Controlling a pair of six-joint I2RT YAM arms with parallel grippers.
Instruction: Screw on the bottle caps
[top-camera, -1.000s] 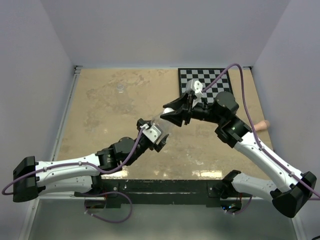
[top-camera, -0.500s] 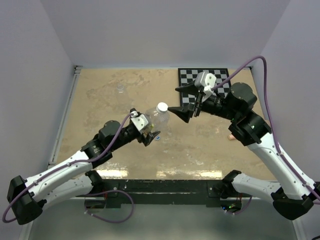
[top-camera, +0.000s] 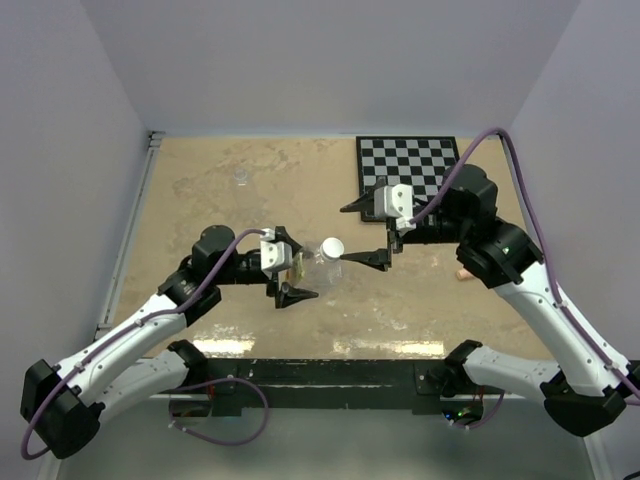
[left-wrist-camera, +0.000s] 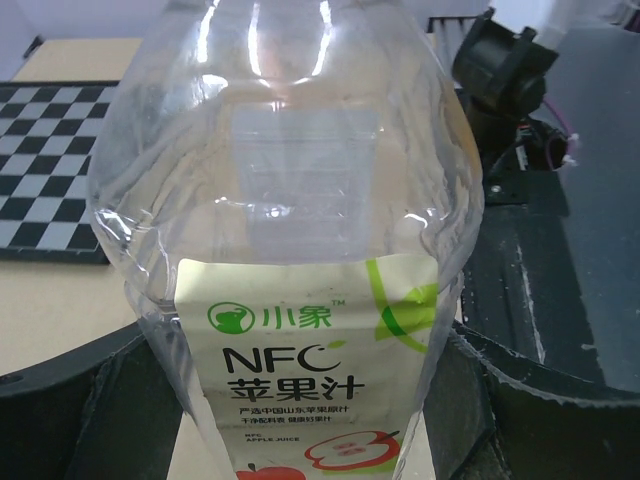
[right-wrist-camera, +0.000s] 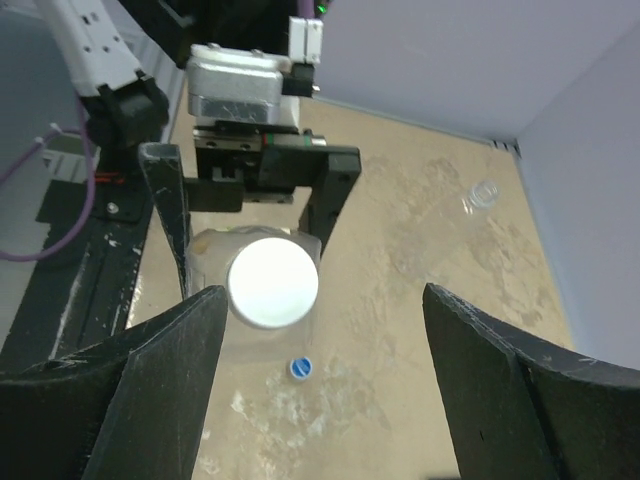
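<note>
My left gripper (top-camera: 292, 265) is shut on the taller bottle (top-camera: 312, 262), its jaws on either side of the labelled body (left-wrist-camera: 300, 380). The white cap (top-camera: 331, 246) sits on that bottle's neck. My right gripper (top-camera: 358, 233) stands open just right of the cap and touches nothing. From the right wrist, the white cap (right-wrist-camera: 272, 281) shows near the left finger (right-wrist-camera: 110, 400), and the blue cap (right-wrist-camera: 300, 368) lies on the table below it. The short bottle (top-camera: 241, 178) stands alone at the far left, uncapped (right-wrist-camera: 483, 193).
A checkerboard (top-camera: 410, 165) lies at the far right of the table. A pinkish stick (top-camera: 462, 272) rests by the right arm's forearm. Light walls close in the table (top-camera: 200, 220) on three sides.
My right gripper has opened, let go of the white cap and drawn back to the right. The left arm has swung the bottle, cap on top, toward the table's middle.
</note>
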